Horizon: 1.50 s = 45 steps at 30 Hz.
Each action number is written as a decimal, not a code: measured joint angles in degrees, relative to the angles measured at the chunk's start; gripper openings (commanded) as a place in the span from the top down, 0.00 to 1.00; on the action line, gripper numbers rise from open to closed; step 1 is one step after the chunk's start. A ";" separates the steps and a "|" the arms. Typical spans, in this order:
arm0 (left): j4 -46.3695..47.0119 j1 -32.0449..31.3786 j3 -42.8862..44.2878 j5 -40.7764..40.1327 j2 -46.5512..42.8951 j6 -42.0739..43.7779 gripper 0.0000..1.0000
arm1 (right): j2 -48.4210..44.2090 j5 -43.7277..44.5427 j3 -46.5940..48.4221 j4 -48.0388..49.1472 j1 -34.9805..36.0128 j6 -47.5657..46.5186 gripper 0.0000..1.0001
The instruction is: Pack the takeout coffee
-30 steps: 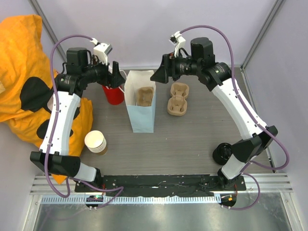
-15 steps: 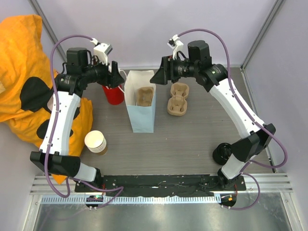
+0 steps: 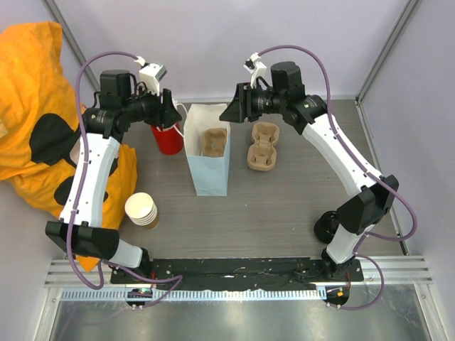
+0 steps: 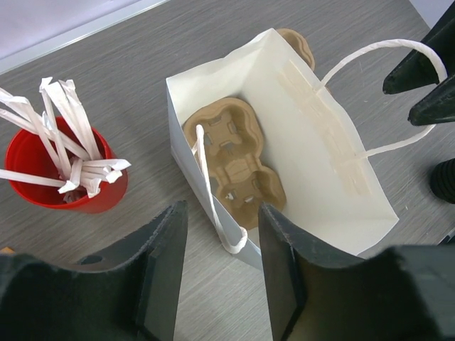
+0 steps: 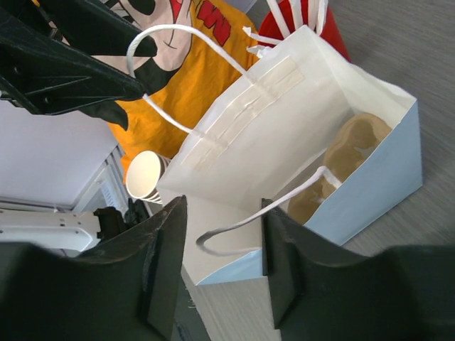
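Observation:
The takeout coffee things are in view in every frame. The pale blue paper bag (image 3: 210, 174) stands open mid-table with a brown pulp cup carrier (image 3: 214, 142) inside. My left gripper (image 3: 170, 111) is open at the bag's left rim; in the left wrist view (image 4: 222, 263) the bag's near white handle (image 4: 217, 206) lies just ahead of its fingers. My right gripper (image 3: 234, 111) is open at the bag's right rim; in the right wrist view (image 5: 224, 263) the other handle (image 5: 238, 224) loops between its fingers, not pinched. Both wrist views show the bag (image 4: 313, 135) (image 5: 284, 128).
A red cup of white stirrers (image 3: 167, 138) stands left of the bag. A second cup carrier (image 3: 261, 147) lies to its right. A stack of lidless cups (image 3: 141, 209) stands front left, loose black lids (image 3: 328, 225) front right, and an orange cloth (image 3: 32, 85) lies far left.
My right arm has shifted a little left and back, bringing its gripper closer to the bag's right rim. The left arm and the bag have barely moved.

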 measured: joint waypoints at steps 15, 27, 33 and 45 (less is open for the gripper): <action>0.81 -0.15 1.81 0.20 3.08 -1.53 0.99 | 1.84 1.62 5.77 0.48 0.00 -0.48 0.95; 1.18 -0.90 18.38 2.38 5.44 -3.41 0.98 | 2.14 1.55 14.80 -1.31 0.00 -4.17 0.95; 3.85 -0.92 12.76 3.72 2.69 -4.31 0.91 | 0.48 0.83 9.81 -0.96 0.00 -5.42 0.95; 4.26 -0.90 -5.01 2.27 3.43 -4.52 0.82 | 1.33 -0.07 -3.78 0.79 0.00 -5.92 0.95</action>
